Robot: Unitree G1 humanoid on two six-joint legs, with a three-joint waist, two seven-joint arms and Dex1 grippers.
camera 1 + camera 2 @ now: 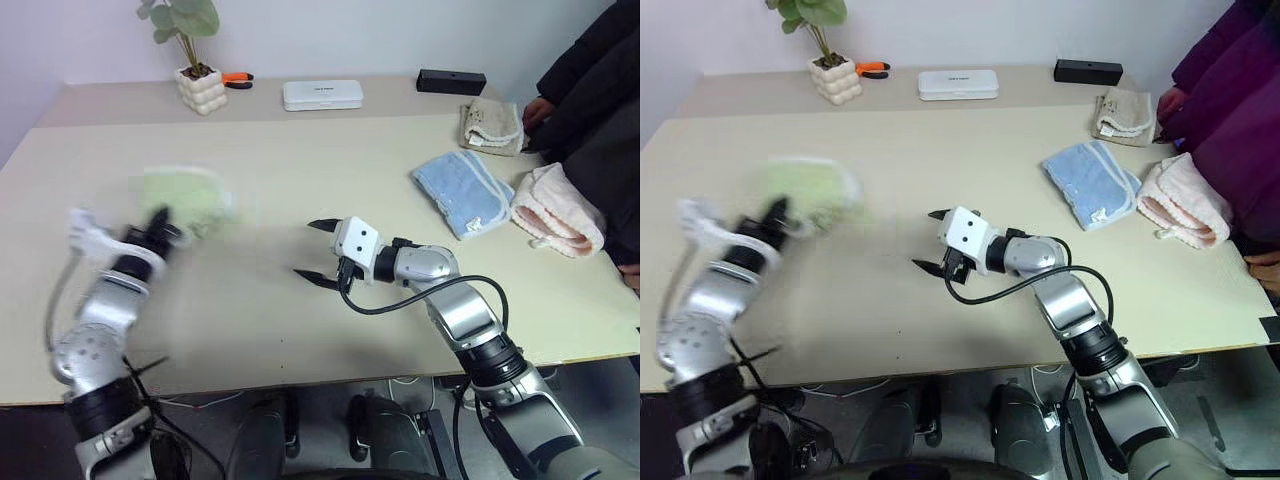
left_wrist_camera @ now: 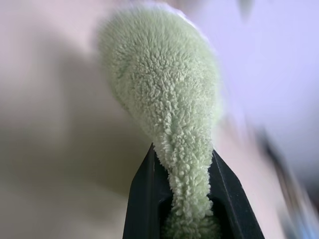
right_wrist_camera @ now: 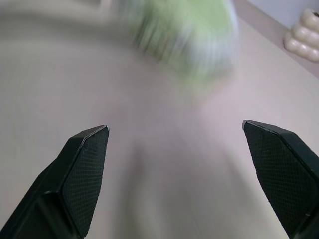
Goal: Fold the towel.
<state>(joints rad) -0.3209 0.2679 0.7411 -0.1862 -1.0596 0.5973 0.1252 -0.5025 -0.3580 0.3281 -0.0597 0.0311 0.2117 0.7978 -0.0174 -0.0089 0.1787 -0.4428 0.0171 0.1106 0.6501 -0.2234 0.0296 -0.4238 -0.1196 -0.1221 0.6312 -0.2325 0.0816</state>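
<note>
Toward the left edge of the counter (image 1: 300, 330), seen from the head, the left gripper (image 1: 158, 222) has its black fingers pinched on the light green towel (image 1: 185, 198), which hangs bunched and blurred just above the counter top on the robot's left side. Near the middle of the counter, the right gripper (image 1: 315, 250) hovers with its two fingers spread wide, pointing toward the towel and well apart from it, holding nothing. Along the far edge stand a small plant in a white bumpy pot (image 1: 200, 88), orange-handled pliers (image 1: 238, 79) just beside it, a flat white case (image 1: 322, 95) and a black box (image 1: 451, 81). Toward the right edge lie a beige towel (image 1: 490, 125), a light blue towel (image 1: 462, 192) and a pink towel (image 1: 556, 210), the blue one between the other two. A person in dark clothing (image 1: 590, 90) stands at the far right corner, a hand (image 1: 535, 110) next to the beige towel.

From the left wrist, the two fingers (image 2: 144, 199) press on a narrow neck of the fluffy green cloth, which swells into a rounded lump beyond the tips.

From the right wrist, the fingers (image 3: 82, 179) stand far apart over bare counter, the green towel a blurred patch ahead, the white pot at the far edge.
</note>
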